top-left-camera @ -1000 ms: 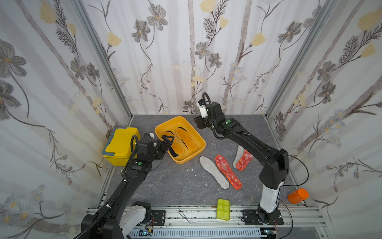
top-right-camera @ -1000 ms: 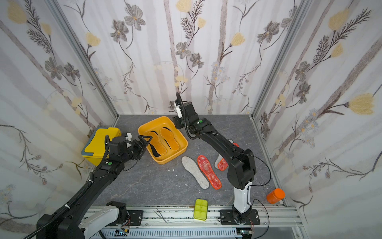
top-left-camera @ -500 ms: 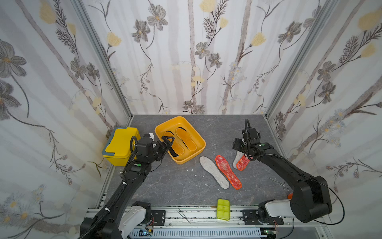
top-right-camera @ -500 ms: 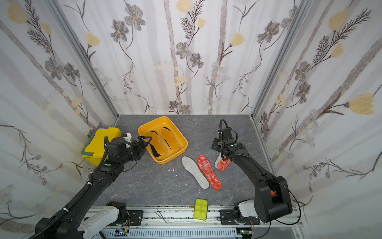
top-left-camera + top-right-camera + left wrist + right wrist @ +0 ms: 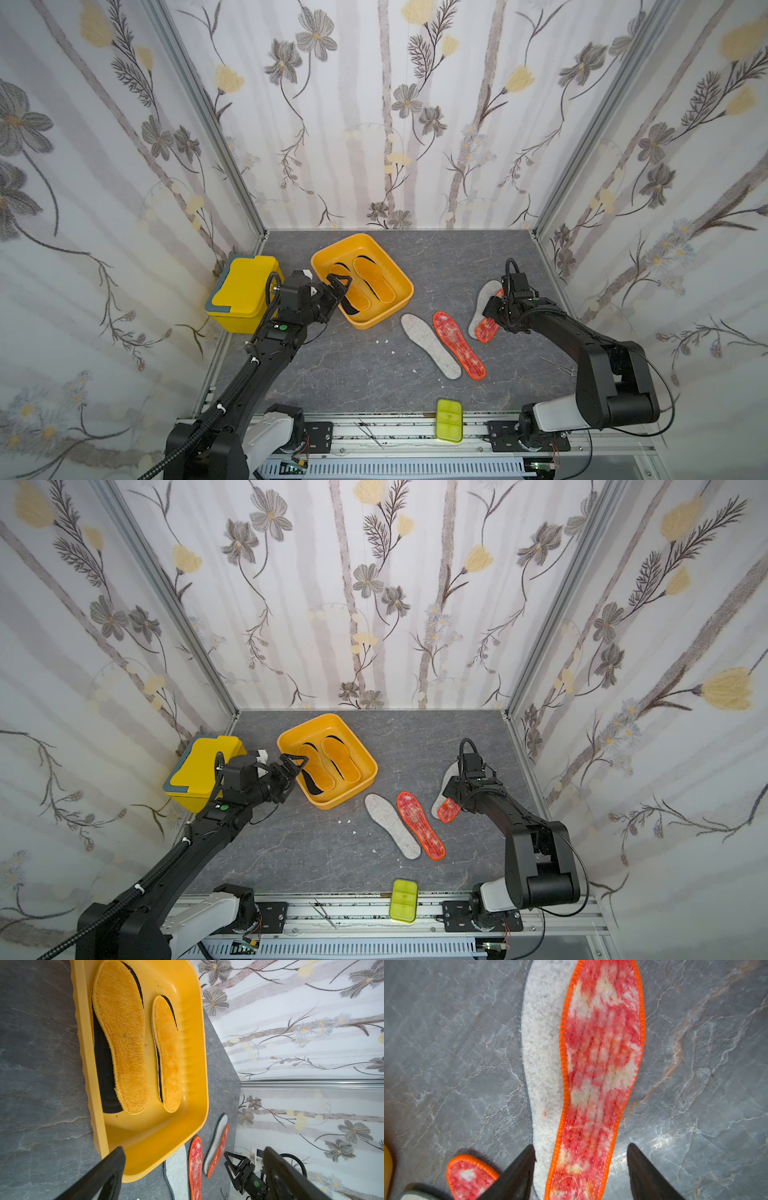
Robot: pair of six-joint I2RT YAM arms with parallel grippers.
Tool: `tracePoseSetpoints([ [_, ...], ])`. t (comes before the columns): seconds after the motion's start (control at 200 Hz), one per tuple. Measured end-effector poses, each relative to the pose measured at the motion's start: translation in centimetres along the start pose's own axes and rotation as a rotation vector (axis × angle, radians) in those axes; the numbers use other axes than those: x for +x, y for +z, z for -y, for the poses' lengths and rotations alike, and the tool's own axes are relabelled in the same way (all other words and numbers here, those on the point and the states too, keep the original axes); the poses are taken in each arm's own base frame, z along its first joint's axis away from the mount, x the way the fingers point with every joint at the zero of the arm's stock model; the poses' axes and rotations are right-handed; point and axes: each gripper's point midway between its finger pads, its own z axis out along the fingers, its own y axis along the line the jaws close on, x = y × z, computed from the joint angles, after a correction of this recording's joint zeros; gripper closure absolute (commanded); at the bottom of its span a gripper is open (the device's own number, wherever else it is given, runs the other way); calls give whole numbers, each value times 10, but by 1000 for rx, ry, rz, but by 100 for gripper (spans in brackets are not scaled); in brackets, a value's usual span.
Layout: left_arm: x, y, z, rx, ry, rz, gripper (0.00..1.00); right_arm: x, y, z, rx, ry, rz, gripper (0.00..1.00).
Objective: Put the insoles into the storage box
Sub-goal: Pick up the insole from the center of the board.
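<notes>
On the grey table (image 5: 332, 374), orange insoles (image 5: 374, 279) in the tray (image 5: 374, 322) mostly hide black insoles (image 5: 102, 1064). Left gripper (image 5: 340, 286) spread; right gripper (image 5: 581, 1148) spread astride a red insole (image 5: 600, 1053) half-covering a grey insole (image 5: 542, 1053).

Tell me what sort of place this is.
Probably a staged robot test booth, not a home: floral wallpaper panels box in a small grey tabletop, and the left arm and right arm are mounted on a metal rail at its front edge.
</notes>
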Motion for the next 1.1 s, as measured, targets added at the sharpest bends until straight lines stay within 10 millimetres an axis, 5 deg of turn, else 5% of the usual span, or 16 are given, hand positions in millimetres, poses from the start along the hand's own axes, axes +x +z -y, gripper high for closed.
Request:
tracePoseSetpoints([
  [0.38,-1,-4,4,13,8,10,0,-5,22,-10,-8,-12,-30,36],
  [1.104,-1,-2,3,12,5,14,0,-18,47,-10,-42,24,-38,71],
])
